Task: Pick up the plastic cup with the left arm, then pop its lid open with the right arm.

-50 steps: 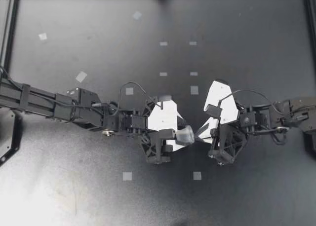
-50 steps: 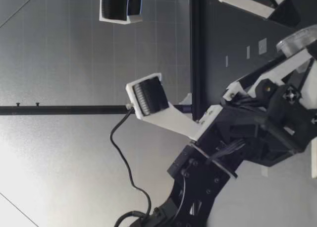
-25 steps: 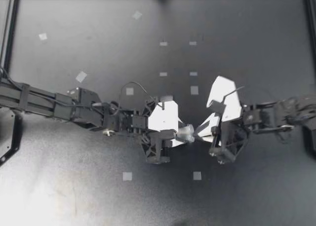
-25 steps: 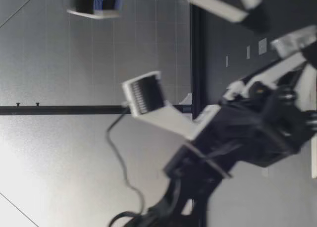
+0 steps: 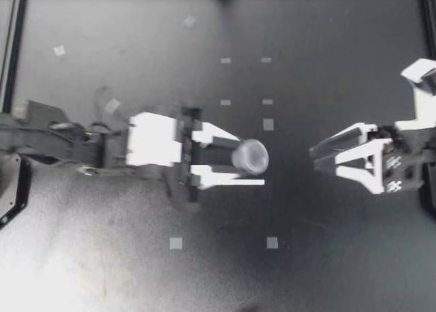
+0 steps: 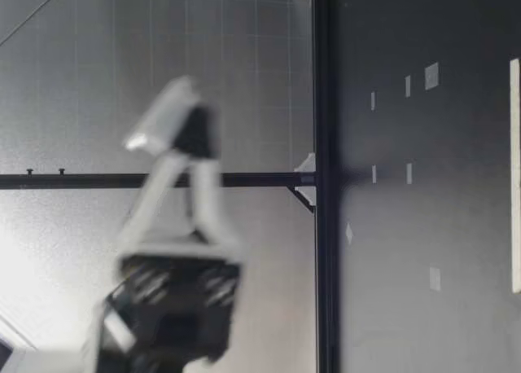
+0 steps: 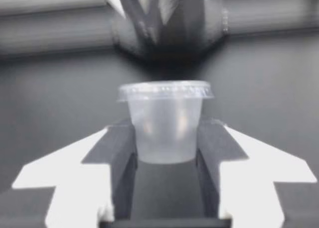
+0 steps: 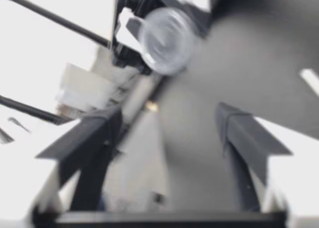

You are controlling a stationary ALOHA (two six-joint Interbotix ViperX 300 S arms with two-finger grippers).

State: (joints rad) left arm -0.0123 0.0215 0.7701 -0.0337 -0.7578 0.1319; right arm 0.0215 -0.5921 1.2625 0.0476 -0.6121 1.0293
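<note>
A small clear cup [image 5: 252,154] with a lid hangs above the black table, and my left gripper [image 5: 244,161] is shut on its sides. In the left wrist view the cup [image 7: 166,123] stands upright between the dark pads [image 7: 119,156]. My right gripper [image 5: 317,159] is open and empty, a short way to the right of the cup and pointing at it. Seen from the right wrist, the cup [image 8: 167,41] lies ahead of the spread fingers [image 8: 94,148]. The low view holds one blurred gripper [image 6: 175,137] raised above the table.
Small pale tape squares [image 5: 176,243] dot the black table [image 5: 327,257], among them one [image 5: 268,125] just beyond the cup. A dark frame [image 5: 13,53] borders the table. In the left wrist view my right gripper [image 7: 164,19] looms ahead, blurred.
My left gripper shut on the cup while the right one was shut beside it. The right gripper then opened and drew back to the right. The left arm rose and levelled out.
</note>
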